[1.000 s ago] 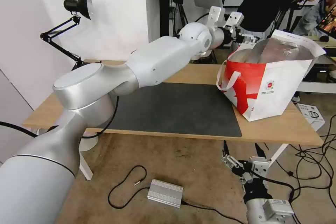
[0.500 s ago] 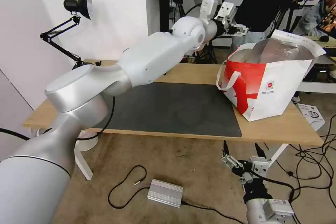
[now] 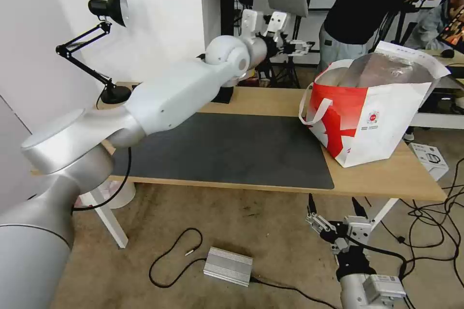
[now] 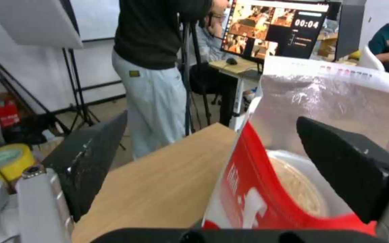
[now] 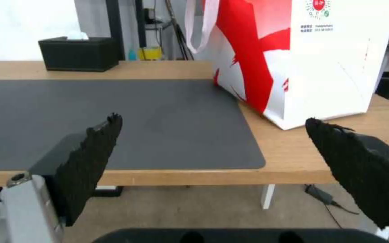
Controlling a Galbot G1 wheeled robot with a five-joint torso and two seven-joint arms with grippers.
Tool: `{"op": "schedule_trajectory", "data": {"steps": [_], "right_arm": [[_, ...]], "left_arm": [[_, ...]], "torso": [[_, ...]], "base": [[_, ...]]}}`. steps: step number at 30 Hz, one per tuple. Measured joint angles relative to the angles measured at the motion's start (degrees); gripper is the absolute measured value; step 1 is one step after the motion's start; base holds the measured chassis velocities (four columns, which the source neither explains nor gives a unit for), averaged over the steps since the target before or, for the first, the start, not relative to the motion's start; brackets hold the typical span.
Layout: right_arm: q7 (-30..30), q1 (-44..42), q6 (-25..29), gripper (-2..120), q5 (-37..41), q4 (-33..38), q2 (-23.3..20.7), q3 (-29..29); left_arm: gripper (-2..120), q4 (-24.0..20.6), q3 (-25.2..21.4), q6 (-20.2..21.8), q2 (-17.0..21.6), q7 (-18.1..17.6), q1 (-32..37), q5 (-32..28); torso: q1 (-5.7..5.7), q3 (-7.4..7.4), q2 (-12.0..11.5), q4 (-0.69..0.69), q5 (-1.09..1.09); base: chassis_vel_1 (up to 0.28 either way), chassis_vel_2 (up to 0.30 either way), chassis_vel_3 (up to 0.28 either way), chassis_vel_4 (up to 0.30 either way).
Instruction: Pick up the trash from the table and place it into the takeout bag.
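Head view: the table [image 3: 386,181] carries no trash on its grey mat [image 3: 232,149], so the clearing looks all but done. The takeout bag [image 3: 372,116] stands at centre right; the left gripper [image 3: 297,48], empty with fingers apart, hangs at upper centre, left of the bag.

Left wrist view: a beige bowl [image 4: 300,189] lies inside the bag, lower right.

Right wrist view: the right gripper [image 5: 212,168], spread wide and empty, sits low before the table edge, the bag at upper right.
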Motion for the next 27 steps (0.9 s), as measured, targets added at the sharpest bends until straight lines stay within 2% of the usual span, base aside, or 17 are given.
{"op": "schedule_trajectory", "data": {"steps": [2,6,7,11,17,27], "right_arm": [[0.0,0.0,0.0,100,0.0,0.0,0.0,0.0],[0.0,0.0,0.0,100,0.0,0.0,0.0,0.0],[0.0,0.0,0.0,100,0.0,0.0,0.0,0.0],[0.0,0.0,0.0,100,0.0,0.0,0.0,0.0],[0.0,0.0,0.0,100,0.0,0.0,0.0,0.0],[0.0,0.0,0.0,100,0.0,0.0,0.0,0.0]], "left_arm": [[100,-0.8,0.0,0.0,0.7,-0.4,0.3,-0.2],[100,-6.2,-1.0,-1.4,5.1,-2.4,3.4,-1.2],[100,-6.2,-1.0,-1.4,5.1,-2.4,3.4,-1.2],[100,-10.8,-3.3,-2.4,8.3,-4.3,6.8,-1.7],[100,-13.1,-4.4,-2.9,10.1,-5.1,8.7,-1.7],[100,-19.9,-7.5,-4.7,14.8,-6.2,13.4,-0.9]], "torso": [[0.0,0.0,0.0,0.0,0.0],[0.0,0.0,0.0,0.0,0.0],[0.0,0.0,0.0,0.0,0.0],[0.0,0.0,0.0,0.0,0.01],[-0.01,0.0,0.0,0.0,0.0],[0.0,0.0,0.0,0.0,0.01]], "base": [[0.0,0.0,0.0,0.0],[0.0,0.0,0.0,0.0],[0.0,0.0,0.0,0.0],[0.0,0.0,0.0,0.0],[0.0,0.0,0.0,0.0],[0.0,0.0,0.0,0.0]]}}
